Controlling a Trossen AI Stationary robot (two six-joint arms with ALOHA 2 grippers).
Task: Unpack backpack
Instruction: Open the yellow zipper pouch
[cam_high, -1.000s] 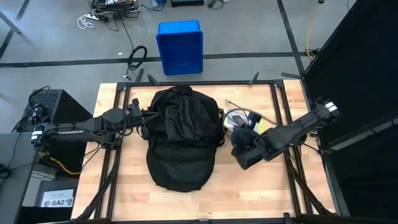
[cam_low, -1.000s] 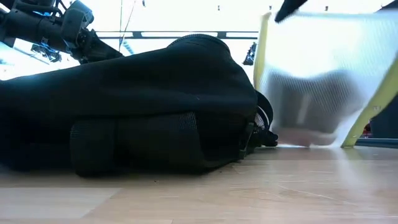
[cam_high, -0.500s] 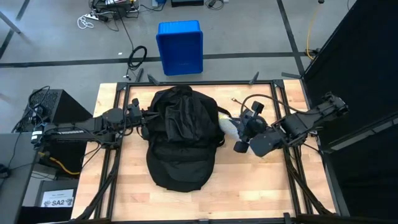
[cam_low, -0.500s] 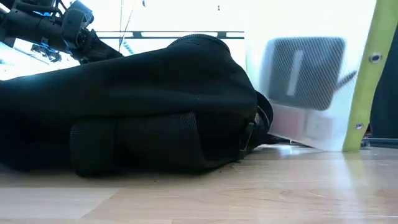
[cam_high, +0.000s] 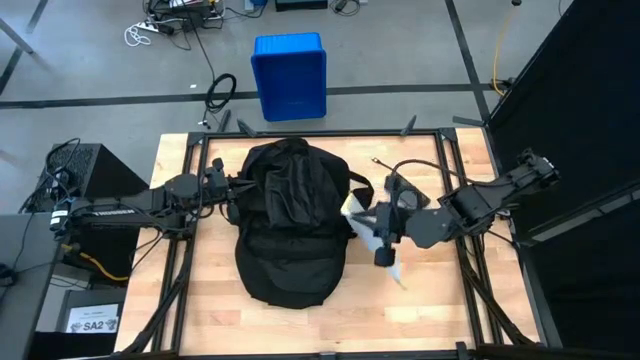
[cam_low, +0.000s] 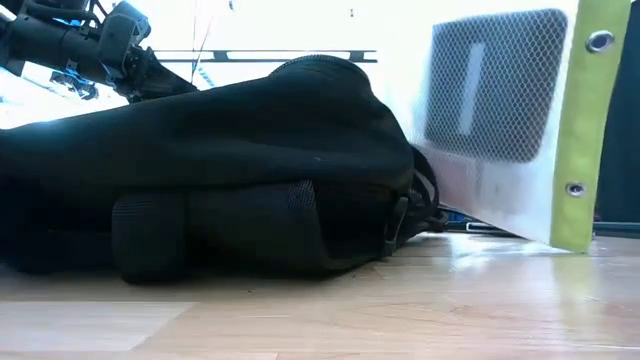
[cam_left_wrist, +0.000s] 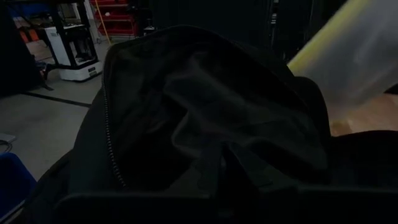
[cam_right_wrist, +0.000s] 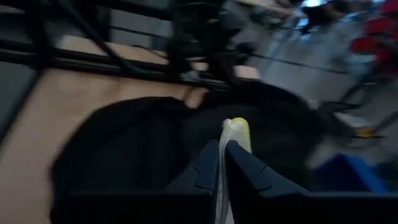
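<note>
Backpack: the backpack (cam_high: 293, 222) lies flat in the middle of the wooden table (cam_high: 200, 320), its top toward the far edge and the blue bin (cam_high: 289, 76) that sits on the floor beyond.

Left gripper: the left gripper (cam_high: 226, 187) is at the backpack's upper left edge, fingers closed; it looks pinched on the fabric near the opening, though the contact itself is hidden (the left wrist view shows only the dark, gaping mouth and a zipper line).

Right gripper: the right gripper (cam_right_wrist: 222, 163) hovers just right of the backpack, clamped tight on the yellow edge of a flat pouch (cam_low: 505, 120).

Pouch: translucent white with a yellow border and a dark, flat object inside; it hangs above the table beside the backpack's right side.

Handling of the backpack: soft and floppy, likely to sag and slide on the smooth wood when tugged. Its bulk suggests some weight left inside, though I cannot see the contents.

Where to hold: the rim of the opening by the zipper, or a strap, gives a firm pinch; the broad fabric panels would merely bunch up.

Risk: pulling an item out may drag the whole bag unless the rim is pinned.
</note>
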